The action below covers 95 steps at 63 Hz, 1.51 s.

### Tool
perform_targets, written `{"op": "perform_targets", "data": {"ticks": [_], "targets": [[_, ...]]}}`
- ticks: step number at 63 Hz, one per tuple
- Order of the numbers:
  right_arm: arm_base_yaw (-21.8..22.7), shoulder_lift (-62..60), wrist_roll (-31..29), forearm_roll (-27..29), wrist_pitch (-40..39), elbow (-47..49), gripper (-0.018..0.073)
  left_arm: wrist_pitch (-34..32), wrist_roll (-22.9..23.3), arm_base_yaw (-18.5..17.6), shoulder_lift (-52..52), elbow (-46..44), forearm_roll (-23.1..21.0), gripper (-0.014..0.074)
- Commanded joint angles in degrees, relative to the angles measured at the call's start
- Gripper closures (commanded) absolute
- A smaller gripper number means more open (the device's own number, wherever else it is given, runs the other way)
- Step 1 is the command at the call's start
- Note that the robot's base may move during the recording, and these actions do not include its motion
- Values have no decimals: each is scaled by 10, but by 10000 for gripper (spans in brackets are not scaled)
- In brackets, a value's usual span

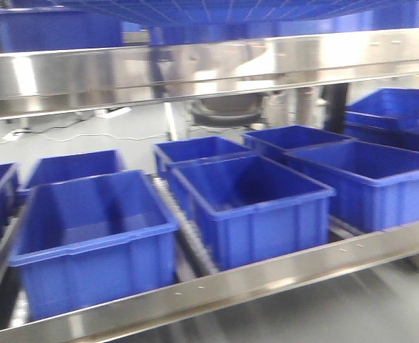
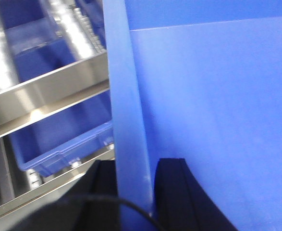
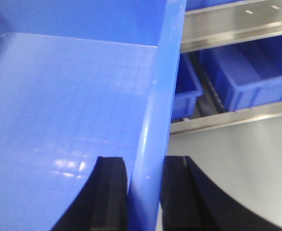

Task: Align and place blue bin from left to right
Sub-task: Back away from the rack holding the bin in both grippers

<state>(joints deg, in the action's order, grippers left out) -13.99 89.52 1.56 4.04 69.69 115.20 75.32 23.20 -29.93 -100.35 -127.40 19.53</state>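
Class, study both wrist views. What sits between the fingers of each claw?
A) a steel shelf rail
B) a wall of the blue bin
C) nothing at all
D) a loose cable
B: the left claw and the right claw each straddle an upright wall of the blue bin, one side of the claw inside the bin and the other outside.

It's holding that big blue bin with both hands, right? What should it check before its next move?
1. Left gripper straddles the blue bin wall: ok.
2. Right gripper straddles its wall too: ok.
3. Bin's visible interior bare: ok.
4. Bin held level: cannot tell.
5. Free slot among the shelf bins: cannot tell.
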Motion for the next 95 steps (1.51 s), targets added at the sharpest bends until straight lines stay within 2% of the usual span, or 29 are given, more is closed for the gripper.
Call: {"op": "perform_targets", "data": {"ticks": [1,95], "targets": [[2,-15,-21,-3,-47,12,637,-54,-6,0,12,-8,28,613],[2,-15,-21,-3,-47,12,637,-54,-6,0,12,-8,28,613]]}}
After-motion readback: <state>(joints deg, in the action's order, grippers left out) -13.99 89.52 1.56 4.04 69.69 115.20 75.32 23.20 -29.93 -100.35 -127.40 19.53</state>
